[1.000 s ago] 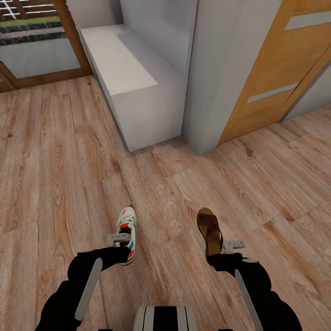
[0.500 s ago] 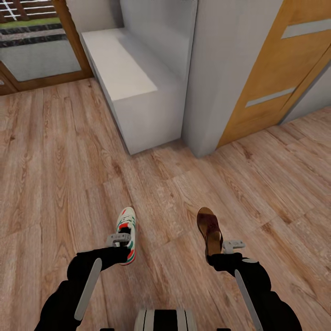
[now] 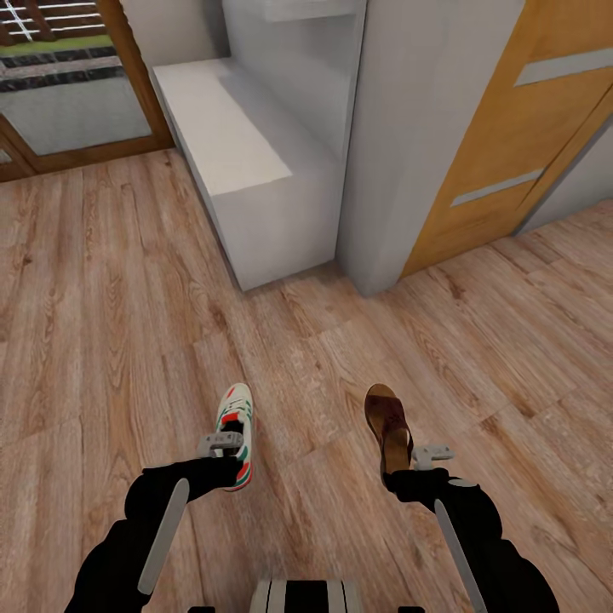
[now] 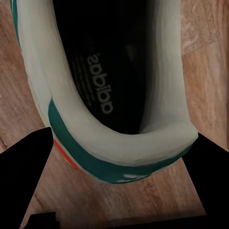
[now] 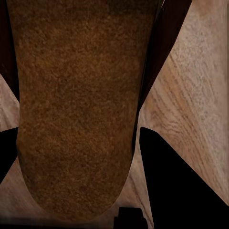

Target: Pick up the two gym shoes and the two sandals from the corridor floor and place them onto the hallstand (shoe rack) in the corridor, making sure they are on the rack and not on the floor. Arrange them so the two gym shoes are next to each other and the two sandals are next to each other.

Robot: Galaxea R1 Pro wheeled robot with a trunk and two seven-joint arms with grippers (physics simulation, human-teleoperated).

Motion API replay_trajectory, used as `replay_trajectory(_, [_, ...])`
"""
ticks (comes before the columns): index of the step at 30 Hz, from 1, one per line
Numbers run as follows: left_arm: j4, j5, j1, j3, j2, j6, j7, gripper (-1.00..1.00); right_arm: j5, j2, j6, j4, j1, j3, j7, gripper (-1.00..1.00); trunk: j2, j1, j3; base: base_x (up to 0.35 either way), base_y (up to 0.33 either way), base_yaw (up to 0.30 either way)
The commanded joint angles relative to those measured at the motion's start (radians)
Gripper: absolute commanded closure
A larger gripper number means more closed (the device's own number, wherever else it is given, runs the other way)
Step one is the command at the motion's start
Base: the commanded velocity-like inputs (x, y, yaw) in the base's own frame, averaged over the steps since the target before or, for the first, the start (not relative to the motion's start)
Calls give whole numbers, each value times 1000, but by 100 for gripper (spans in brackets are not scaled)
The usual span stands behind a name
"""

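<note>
One gym shoe (image 3: 236,415), white with green stripes and red accents, hangs just above the corridor floor (image 3: 119,298), and my left gripper (image 3: 228,464) is shut on its heel. The left wrist view looks into the shoe's dark opening (image 4: 114,90) between the black fingers (image 4: 24,181). My right gripper (image 3: 396,466) is shut on the heel end of one dark brown sandal (image 3: 387,419), whose footbed (image 5: 71,105) lies between the fingers (image 5: 181,186). Ahead stands a light grey low bench unit (image 3: 230,145) with a grey wall shelf (image 3: 306,8) above, apparently the hallstand.
A grey wall corner (image 3: 400,153) stands right of the bench, with an orange wooden door (image 3: 519,128) beyond it. A glazed wood-framed door (image 3: 68,94) is at the far left. Wood plank floor spreads between me and the bench.
The whole view has shifted slightly, so the camera has moved and the bench sits a little lower in the picture. Both grippers keep the same hold on the shoe and the sandal.
</note>
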Motion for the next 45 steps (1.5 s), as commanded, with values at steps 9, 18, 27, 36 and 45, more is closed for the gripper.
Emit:
replay_trajectory(9, [0, 2, 0, 2, -1, 4, 3, 100, 0, 0, 5, -1, 0, 0, -4, 100, 0, 0, 0, 0, 15, 0])
replay_trajectory(18, [0, 2, 0, 1, -1, 4, 2, 100, -1, 0, 5, -1, -1, 0, -5, 100, 0, 0, 0, 0, 267, 77])
replay_trajectory(27, [0, 2, 0, 1, -1, 4, 2, 100, -2, 1, 5, -1, -1, 0, -8, 100, 0, 0, 0, -42, 312, 264])
replay_trajectory(36, [0, 2, 0, 1, -1, 4, 2, 100, -2, 0, 5, -1, 0, 0, -8, 100, 0, 0, 0, -95, 313, 277])
replay_trajectory(45, [0, 2, 0, 0, -1, 4, 2, 100, -1, 0, 5, -1, 0, 0, -8, 100, 0, 0, 0, -45, 314, 277])
